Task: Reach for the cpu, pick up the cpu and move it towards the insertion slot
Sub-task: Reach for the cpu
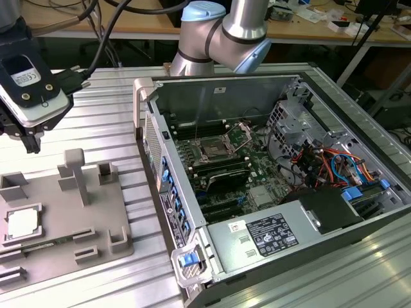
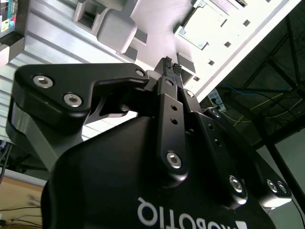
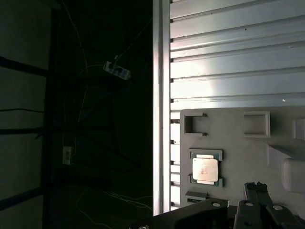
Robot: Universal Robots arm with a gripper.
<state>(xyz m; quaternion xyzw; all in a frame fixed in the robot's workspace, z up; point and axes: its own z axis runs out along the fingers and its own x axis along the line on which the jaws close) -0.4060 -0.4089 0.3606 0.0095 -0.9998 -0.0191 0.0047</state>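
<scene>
The cpu (image 1: 22,222) is a small silvery square lying flat in a nest at the near left end of the grey tray (image 1: 96,218). It also appears in both wrist views, cpu (image 3: 206,170) and cpu (image 2: 205,24). My gripper (image 1: 29,140) hangs high above the tray's far left end, well clear of the chip, under the white-and-black camera block (image 1: 26,83). The black fingertips (image 2: 167,62) sit close together with nothing between them; the gripper (image 3: 257,187) looks shut. The insertion slot (image 1: 212,151), a shiny-framed socket, lies on the green board inside the open computer case.
The case's metal side wall (image 1: 151,128) stands between the tray and the board. Upright grey posts (image 1: 74,170) rise from the tray. The slatted aluminium table (image 1: 122,102) ends at an edge (image 3: 162,95) close beside the tray. Cables and drive bays (image 1: 334,160) fill the case's right side.
</scene>
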